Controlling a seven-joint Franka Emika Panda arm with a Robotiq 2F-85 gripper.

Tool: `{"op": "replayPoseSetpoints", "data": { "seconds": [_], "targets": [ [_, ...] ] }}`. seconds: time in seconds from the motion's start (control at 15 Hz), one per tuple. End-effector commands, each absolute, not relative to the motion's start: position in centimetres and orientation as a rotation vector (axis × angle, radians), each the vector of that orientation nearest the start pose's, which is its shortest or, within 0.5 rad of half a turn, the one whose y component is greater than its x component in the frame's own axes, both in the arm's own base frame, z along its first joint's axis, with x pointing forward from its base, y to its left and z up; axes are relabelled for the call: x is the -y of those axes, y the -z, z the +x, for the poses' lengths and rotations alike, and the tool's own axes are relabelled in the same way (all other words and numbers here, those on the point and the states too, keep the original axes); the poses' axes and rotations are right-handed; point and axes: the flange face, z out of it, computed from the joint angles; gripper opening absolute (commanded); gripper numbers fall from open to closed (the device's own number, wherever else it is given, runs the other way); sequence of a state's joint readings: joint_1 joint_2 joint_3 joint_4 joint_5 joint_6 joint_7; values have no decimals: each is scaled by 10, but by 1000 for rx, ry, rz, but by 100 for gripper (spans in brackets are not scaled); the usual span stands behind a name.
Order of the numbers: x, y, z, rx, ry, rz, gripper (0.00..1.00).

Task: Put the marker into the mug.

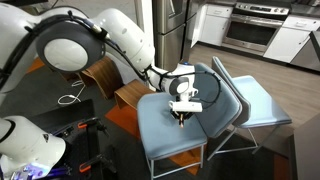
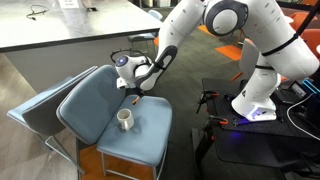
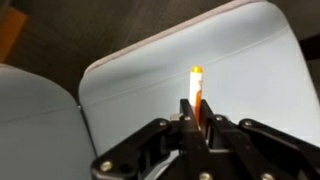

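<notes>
My gripper [image 3: 197, 128] is shut on the marker [image 3: 197, 90], a thin stick that looks pale with an orange tip in the wrist view and points out past the fingertips. In both exterior views the gripper [image 1: 181, 113] [image 2: 134, 94] hangs over the blue chair seat [image 1: 165, 135] [image 2: 95, 110] with the marker's orange end [image 1: 181, 121] pointing down. The small white mug [image 2: 125, 119] stands upright on the seat, just below and slightly to the side of the gripper. The mug does not show in the wrist view.
A second blue chair [image 1: 255, 105] stands next to the first one. A wooden stool [image 1: 128, 94] and a cable on the floor lie behind the arm. A counter [image 2: 70, 30] runs behind the chair. My arm's base [image 2: 258, 105] stands to the side.
</notes>
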State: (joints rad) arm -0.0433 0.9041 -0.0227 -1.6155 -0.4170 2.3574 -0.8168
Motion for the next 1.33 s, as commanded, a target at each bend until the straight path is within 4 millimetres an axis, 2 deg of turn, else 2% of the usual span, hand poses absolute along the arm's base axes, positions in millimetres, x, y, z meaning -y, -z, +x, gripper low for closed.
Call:
{"op": "replayPoseSetpoints", "data": {
  "seconds": [0.0,0.13,0.27,0.6,1.07,1.27],
  "targets": [
    [39,-116,658,1697,-616,-2850,3],
    [28,-128,659,1720,-697,-2824,3],
    [14,-132,663,1763,-754,-2792,3],
    [-25,-131,677,1878,-842,-2725,3],
    [-63,-100,688,1971,-965,-2648,3],
    [-78,-87,693,2014,-963,-2646,3]
  ]
}}
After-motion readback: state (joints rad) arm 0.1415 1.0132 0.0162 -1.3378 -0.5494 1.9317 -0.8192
